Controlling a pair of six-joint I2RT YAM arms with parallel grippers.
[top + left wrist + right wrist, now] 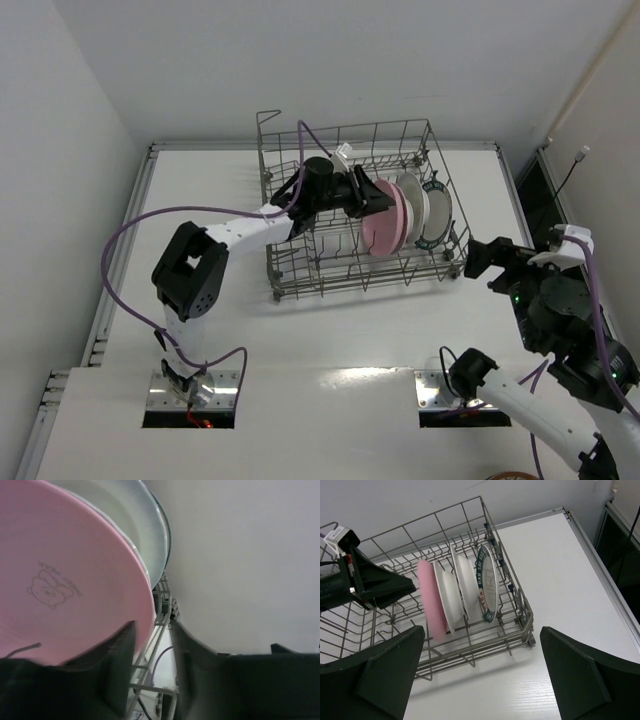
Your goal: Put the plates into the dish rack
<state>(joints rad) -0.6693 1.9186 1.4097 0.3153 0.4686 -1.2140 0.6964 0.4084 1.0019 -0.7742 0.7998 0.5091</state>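
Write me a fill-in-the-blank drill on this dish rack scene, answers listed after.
The dish rack holds ____ upright plates. The plate nearest the left gripper is ____. The teal-rimmed plate stands at the ____ end of the row in the top view. The right gripper has its jaws ____.
Missing: four; pink; right; open.

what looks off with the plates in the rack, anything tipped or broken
Nothing stands out. The pink plate, two white plates and the teal-rimmed plate all stand on edge in one row in the dish rack, none fallen or visibly broken. The left gripper is at the pink plate's rim.
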